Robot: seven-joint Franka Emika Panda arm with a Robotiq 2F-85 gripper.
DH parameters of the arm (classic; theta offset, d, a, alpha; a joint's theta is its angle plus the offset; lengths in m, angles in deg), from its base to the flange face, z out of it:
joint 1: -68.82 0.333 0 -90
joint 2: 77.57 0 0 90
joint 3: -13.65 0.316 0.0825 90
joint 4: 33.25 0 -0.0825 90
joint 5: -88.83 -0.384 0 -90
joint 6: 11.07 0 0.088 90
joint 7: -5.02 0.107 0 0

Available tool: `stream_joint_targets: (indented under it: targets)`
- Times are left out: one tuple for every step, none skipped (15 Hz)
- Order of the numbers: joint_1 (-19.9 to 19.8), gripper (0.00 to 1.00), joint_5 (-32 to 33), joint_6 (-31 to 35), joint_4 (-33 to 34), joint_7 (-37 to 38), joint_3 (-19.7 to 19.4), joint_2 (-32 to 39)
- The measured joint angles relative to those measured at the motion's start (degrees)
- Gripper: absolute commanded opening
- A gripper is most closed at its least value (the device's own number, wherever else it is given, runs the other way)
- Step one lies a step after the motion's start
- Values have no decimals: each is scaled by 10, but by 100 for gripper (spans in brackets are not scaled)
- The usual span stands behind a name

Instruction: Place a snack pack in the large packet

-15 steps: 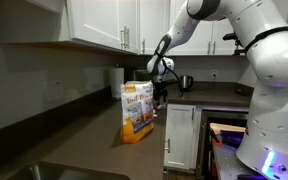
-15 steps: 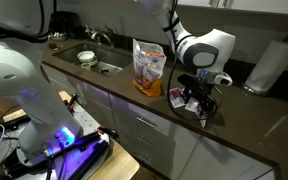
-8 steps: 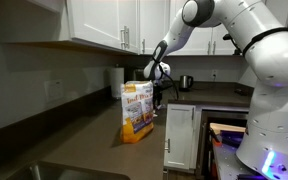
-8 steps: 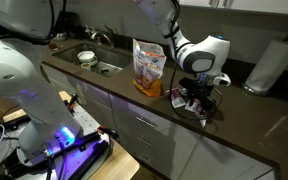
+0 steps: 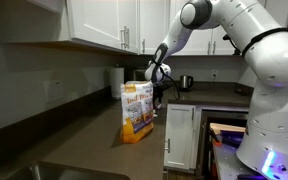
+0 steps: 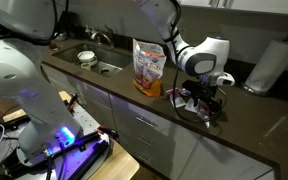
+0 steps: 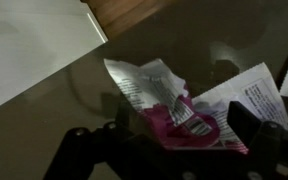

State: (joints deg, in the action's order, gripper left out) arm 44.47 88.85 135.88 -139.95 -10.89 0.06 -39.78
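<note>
The large packet point(image 5: 136, 111), yellow-orange with a white upper part, stands upright on the dark counter and also shows in an exterior view point(image 6: 149, 66). Beside it lie several small snack packs. A pink one point(image 7: 181, 122) shows in the wrist view and in an exterior view point(image 6: 181, 98), between white ones point(image 7: 252, 92). My gripper point(image 7: 164, 142) is open and low over the pink pack, with one finger on each side of it. In both exterior views the gripper point(image 6: 200, 101) point(image 5: 159, 92) hangs just beside the large packet.
A paper towel roll point(image 6: 268, 62) stands at the back of the counter. A sink point(image 6: 102, 66) with a white bowl point(image 6: 86, 57) is at the far end. A kettle point(image 5: 185, 82) sits behind the gripper. The counter's front edge point(image 7: 94, 30) is near the packs.
The gripper has come down a little toward the snack packs. The large packet has not moved.
</note>
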Motion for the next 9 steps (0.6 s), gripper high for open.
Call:
stream_joint_targets:
  targets:
    - [2, 67, 10, 1, 0, 8, -5, 1]
    - [4, 59, 18, 1, 0, 15, -11, 2]
    - [6, 53, 24, 2, 0, 21, -15, 4]
    - [7, 45, 29, 2, 0, 26, -17, 5]
    - [7, 40, 31, 2, 0, 29, -18, 6]
    - [7, 34, 32, 2, 0, 29, -18, 7]
    - [7, 26, 32, 2, 0, 29, -18, 7]
    - [7, 20, 32, 2, 0, 29, -18, 7]
    - [8, 13, 32, 2, 0, 29, -17, 7]
